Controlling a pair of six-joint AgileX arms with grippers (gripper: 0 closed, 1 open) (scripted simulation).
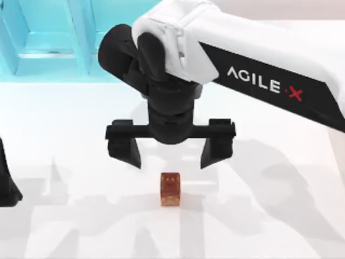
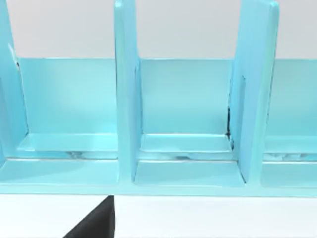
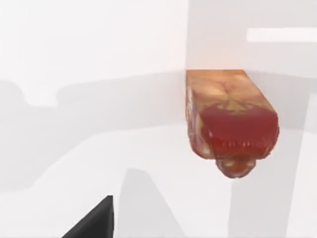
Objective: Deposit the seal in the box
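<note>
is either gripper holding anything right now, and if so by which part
Nothing is held. The right gripper hangs open above the seal, which stands free on the table. The left arm sits parked at the table's left edge.

Bare worktop [image 1: 280,216] all round the seal [image 1: 170,189], so nothing blocks it from any side. The right claw [image 1: 171,152] hangs spread wide just behind it, fingers apart. The box [image 1: 48,38] sits at the far left corner, well clear. The left arm is parked at the left edge.
</note>
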